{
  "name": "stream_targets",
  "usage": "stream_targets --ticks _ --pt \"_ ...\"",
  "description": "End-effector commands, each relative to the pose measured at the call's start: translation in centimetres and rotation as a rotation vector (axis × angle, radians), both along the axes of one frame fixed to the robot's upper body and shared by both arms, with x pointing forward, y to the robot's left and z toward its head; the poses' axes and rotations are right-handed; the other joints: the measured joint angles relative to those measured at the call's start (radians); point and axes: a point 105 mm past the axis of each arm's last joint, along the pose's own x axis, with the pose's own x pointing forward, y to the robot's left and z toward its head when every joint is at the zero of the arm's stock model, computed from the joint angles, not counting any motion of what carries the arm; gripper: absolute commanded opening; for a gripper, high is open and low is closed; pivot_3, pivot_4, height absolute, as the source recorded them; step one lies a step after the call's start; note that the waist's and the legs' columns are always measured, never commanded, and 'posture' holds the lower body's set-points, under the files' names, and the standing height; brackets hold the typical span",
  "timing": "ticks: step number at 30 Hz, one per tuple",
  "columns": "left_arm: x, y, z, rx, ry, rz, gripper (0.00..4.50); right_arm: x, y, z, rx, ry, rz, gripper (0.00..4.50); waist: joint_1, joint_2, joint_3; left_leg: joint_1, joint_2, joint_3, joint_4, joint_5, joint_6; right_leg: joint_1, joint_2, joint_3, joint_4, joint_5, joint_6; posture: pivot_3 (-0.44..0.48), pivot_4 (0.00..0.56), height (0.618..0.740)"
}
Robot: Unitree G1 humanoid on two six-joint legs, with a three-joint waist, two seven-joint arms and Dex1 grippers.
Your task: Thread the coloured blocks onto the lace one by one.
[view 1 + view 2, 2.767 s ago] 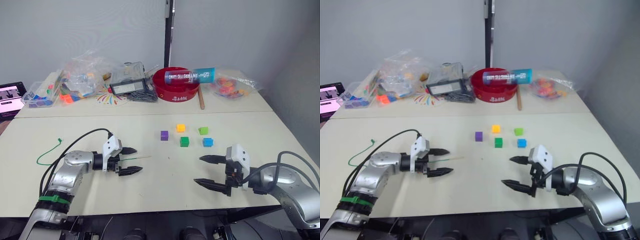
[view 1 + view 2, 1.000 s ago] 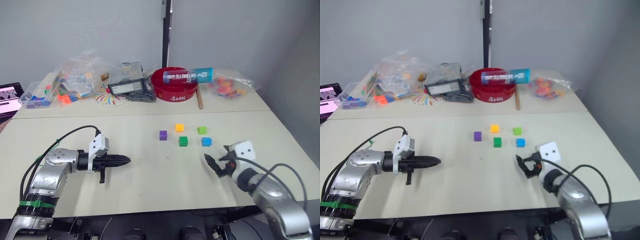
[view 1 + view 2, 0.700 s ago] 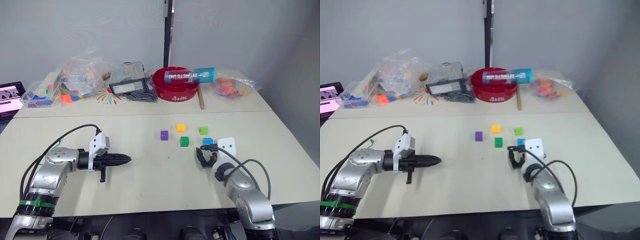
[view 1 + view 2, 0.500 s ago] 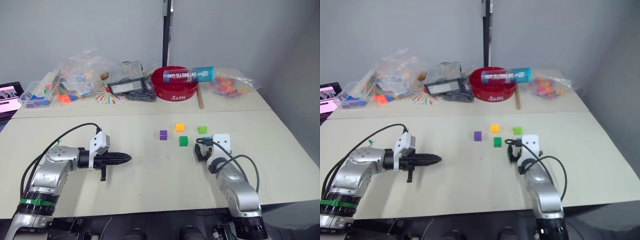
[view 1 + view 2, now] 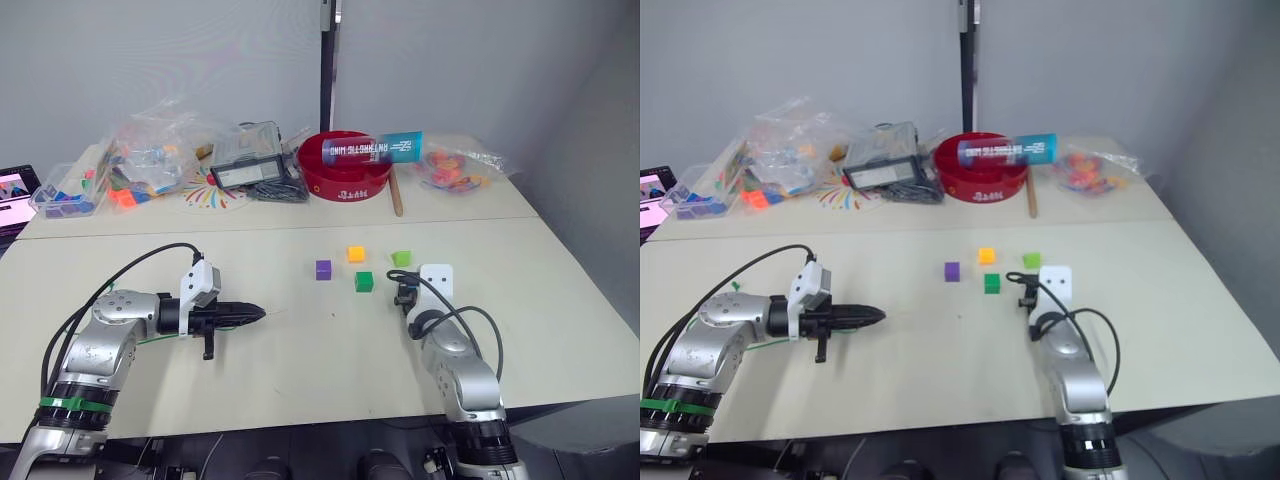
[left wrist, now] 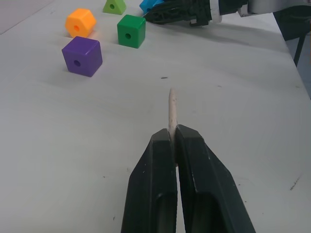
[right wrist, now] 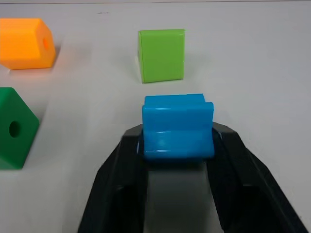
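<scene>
A pale table stretches before me, clutter along its far edge. My left gripper is pinched tight on the lace, its pale tip pointing towards the purple block. My right gripper has its fingers closed against the blue block, with the light green block, orange block and dark green block near.
</scene>
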Motion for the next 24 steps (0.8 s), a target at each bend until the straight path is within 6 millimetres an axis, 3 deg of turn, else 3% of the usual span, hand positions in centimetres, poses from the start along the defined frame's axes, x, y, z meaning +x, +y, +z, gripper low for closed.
stream_targets --ticks 1,5,13,24 --pt "0.0 -0.4 1.0 -0.011 -0.034 -0.016 0.00 -0.6 -0.9 0.9 -0.006 -0.028 -0.043 1.17 0.000 0.000 0.000 0.000 0.000 0.000 0.000 0.000 0.000 0.000 0.000 0.000 0.000 0.000 0.000 0.000 0.150 0.740" --pt "0.0 -0.5 1.0 -0.012 -0.033 -0.020 0.00 -2.8 0.1 2.3 -0.009 -0.062 -0.007 1.17 -0.002 0.000 0.000 -0.001 0.000 0.000 0.000 0.000 0.000 -0.001 0.001 0.000 0.001 0.000 0.000 0.000 0.150 0.740" --pt "0.1 -0.7 1.0 0.000 -0.024 -0.046 0.00 -10.0 5.2 2.8 -0.030 -0.004 0.234 1.17 -0.006 0.000 0.000 -0.001 0.000 0.000 0.000 0.000 0.000 -0.001 0.001 0.000 0.000 0.000 0.000 0.000 0.150 0.740" --pt "-0.4 -1.4 1.9 0.026 -0.009 -0.080 0.00 -11.3 8.2 -2.7 0.118 0.191 0.319 1.17 -0.007 -0.001 -0.001 0.001 0.001 0.000 0.000 0.000 0.000 0.000 0.002 0.000 -0.001 0.000 0.000 0.000 0.150 0.740"
